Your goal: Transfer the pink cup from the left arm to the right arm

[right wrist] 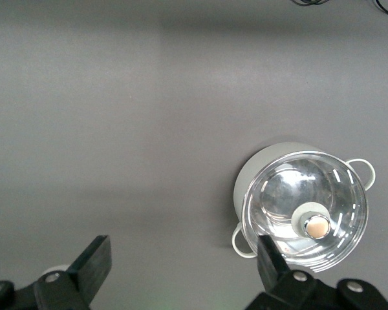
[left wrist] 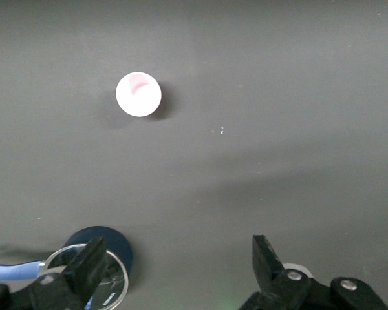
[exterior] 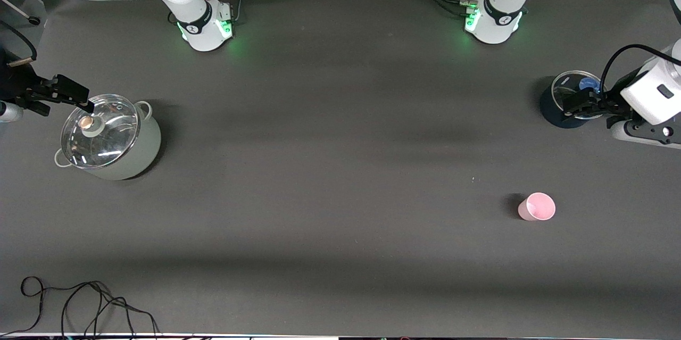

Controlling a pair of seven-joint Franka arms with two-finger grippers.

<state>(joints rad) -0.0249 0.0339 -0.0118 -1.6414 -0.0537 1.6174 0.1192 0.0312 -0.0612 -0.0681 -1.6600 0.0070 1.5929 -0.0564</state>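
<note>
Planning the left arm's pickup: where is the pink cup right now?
The pink cup stands alone on the table toward the left arm's end, nearer the front camera than the dark blue pot.

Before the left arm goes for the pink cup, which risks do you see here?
1. The pink cup stands upright, small and probably light; an off-centre approach by the open left gripper may tip it.
2. That gripper hangs over the dark blue pot with a glass lid; descending early could strike it.
</note>
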